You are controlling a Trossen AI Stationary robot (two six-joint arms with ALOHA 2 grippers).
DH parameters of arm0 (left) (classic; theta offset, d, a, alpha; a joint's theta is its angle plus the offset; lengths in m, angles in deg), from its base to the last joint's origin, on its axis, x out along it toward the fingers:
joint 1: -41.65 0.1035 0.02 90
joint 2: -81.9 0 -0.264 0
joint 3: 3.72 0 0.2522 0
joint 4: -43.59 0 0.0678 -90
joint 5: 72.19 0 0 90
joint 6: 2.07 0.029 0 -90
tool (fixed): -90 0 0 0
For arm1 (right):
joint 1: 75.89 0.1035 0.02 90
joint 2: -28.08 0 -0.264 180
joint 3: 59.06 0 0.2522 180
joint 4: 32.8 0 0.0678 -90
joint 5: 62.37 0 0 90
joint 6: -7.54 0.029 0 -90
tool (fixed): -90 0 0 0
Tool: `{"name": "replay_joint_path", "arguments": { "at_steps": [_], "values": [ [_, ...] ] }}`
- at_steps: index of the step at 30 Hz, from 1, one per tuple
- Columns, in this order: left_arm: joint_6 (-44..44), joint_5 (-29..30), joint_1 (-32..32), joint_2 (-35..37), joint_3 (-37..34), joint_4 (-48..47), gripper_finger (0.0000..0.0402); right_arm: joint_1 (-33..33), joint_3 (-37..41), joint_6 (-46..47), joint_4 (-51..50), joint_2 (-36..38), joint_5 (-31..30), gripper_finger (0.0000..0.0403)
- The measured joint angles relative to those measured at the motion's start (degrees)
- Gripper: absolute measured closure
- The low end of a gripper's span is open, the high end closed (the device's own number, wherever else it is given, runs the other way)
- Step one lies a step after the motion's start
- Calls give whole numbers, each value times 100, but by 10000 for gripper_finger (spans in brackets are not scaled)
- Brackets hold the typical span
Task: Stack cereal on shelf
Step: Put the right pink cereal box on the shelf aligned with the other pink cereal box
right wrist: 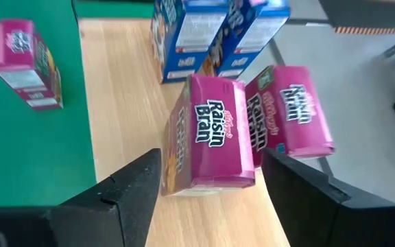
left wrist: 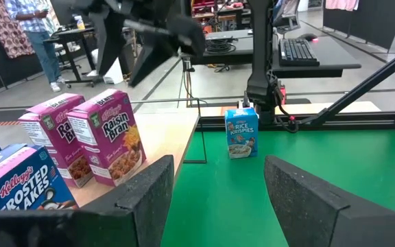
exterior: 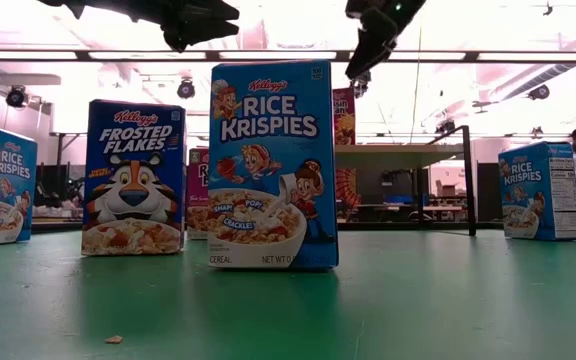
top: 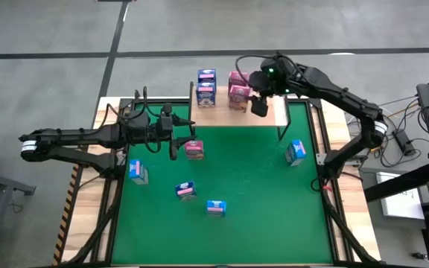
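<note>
The shelf (top: pixel 274 112) is a light-wood board at the table's far edge. Two blue boxes (top: pixel 206 87) and two pink Raisin Bran boxes (top: pixel 237 87) stand on it. My right gripper (top: pixel 259 104) hovers open over the shelf. In its wrist view its fingers stand on either side of the nearer Raisin Bran box (right wrist: pixel 211 134) without touching it. My left gripper (top: pixel 173 141) is open and raised above the table, beside a pink box (top: pixel 194 149) standing on the green surface. Its wrist view looks across at the shelf's Raisin Bran boxes (left wrist: pixel 108 137).
Several boxes stand upright on the green table: Rice Krispies (exterior: pixel 273 165) near the front, Frosted Flakes (exterior: pixel 133 178), a Rice Krispies box at the left (top: pixel 138 171) and one at the right (top: pixel 296 151). A black shelf leg (exterior: pixel 466 180) rises at the right. People stand in the room beyond.
</note>
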Motion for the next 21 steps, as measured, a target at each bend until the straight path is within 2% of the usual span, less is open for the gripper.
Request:
{"name": "replay_joint_path", "arguments": {
  "at_steps": [7,10,14,17,21],
  "values": [
    [0,0,0,0,1,2,192,26,-2,287,-107,339,15,213],
    [0,0,0,0,2,7,192,22,6,307,-324,334,9,257],
    [0,0,0,0,0,17,192,22,76,379,-457,211,-46,337],
    [-2,0,0,0,2,18,192,24,152,368,-464,61,-485,384],
    [-4,0,0,0,0,15,192,17,179,437,-404,-141,-1219,391]
  ]
}}
